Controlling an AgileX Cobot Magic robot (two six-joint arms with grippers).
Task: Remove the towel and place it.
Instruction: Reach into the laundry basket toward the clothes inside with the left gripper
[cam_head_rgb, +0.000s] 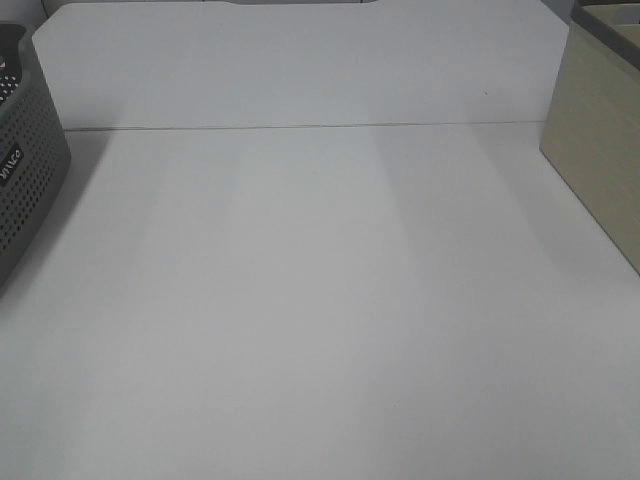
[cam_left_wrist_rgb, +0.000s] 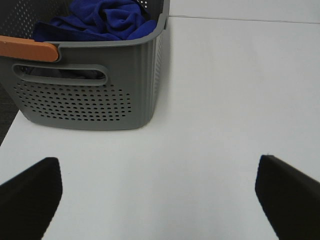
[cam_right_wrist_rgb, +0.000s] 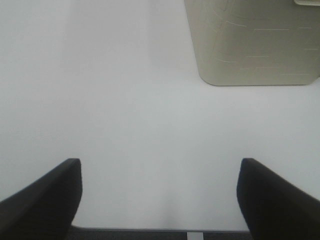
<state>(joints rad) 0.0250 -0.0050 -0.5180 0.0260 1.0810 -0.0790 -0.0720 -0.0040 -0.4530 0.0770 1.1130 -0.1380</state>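
Observation:
The royal-blue towel (cam_left_wrist_rgb: 102, 20) lies crumpled inside a grey perforated basket (cam_left_wrist_rgb: 90, 95) with an orange handle piece (cam_left_wrist_rgb: 27, 49), seen in the left wrist view. My left gripper (cam_left_wrist_rgb: 159, 197) is open and empty over the white table, short of the basket. My right gripper (cam_right_wrist_rgb: 159, 197) is open and empty over bare table near a beige box (cam_right_wrist_rgb: 252, 42). In the exterior high view only the basket's edge (cam_head_rgb: 25, 170) shows at the far left; the towel and both grippers are out of that view.
The beige box (cam_head_rgb: 600, 130) stands at the right edge of the white table (cam_head_rgb: 320, 300). A seam (cam_head_rgb: 300, 127) runs across the table near the back. The table's near edge shows in the right wrist view (cam_right_wrist_rgb: 150, 231).

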